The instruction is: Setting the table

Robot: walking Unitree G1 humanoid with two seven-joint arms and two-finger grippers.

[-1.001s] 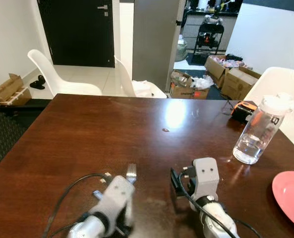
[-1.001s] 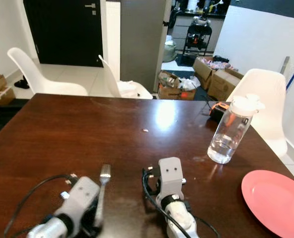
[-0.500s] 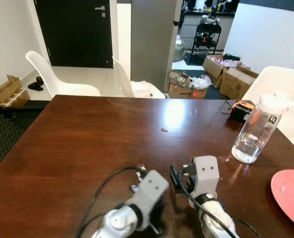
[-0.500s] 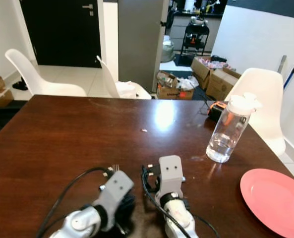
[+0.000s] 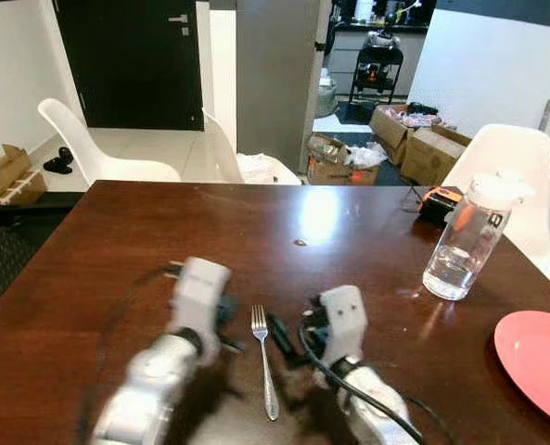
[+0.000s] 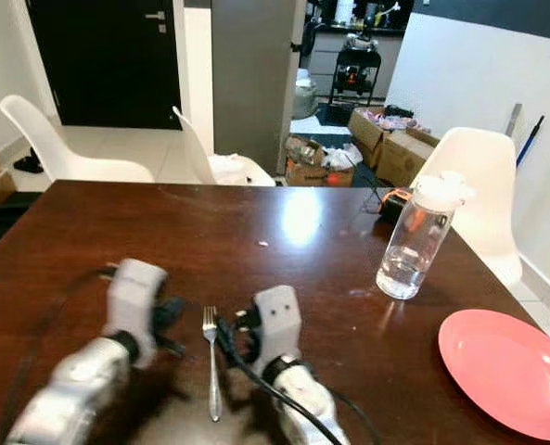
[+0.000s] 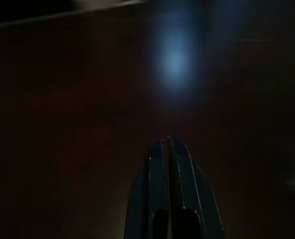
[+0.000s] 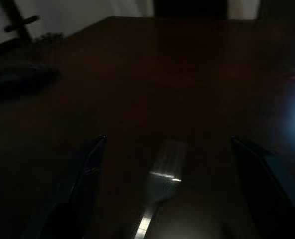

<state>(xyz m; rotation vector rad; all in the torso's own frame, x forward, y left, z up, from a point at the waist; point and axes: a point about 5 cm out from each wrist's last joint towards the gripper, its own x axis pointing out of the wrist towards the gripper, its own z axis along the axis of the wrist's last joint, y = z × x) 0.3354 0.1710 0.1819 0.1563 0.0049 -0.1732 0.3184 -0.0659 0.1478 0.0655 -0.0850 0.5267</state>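
In the left eye view, a fork (image 5: 263, 362) lies flat on the dark brown tabletop (image 5: 117, 241), near the robot, with its tines pointing to the far side. The left gripper (image 5: 226, 326) is just to the left of the fork and is blurred; nothing is seen between its jaws. The right gripper (image 5: 282, 336) is just to the right of the fork tines. A clear water bottle (image 5: 462, 243) stands at the right side of the tabletop, and part of a pink plate (image 5: 538, 362) lies at the near right edge. A small orange and black object (image 5: 439, 205) lies beyond the bottle. White chairs (image 5: 98, 153) stand at the far side, and cardboard boxes (image 5: 414, 148) are on the floor behind.

The right eye view shows the same scene: the fork lies between the two grippers, apart from the plate.

In the left wrist view, which is very dark, the two black fingers (image 7: 159, 194) are pressed together with nothing between them, above the tabletop.

In the right wrist view, also dark, the jaws stand wide open, one finger (image 8: 90, 172) on each side, and the fork head (image 8: 164, 164) lies on the tabletop between them, not gripped.
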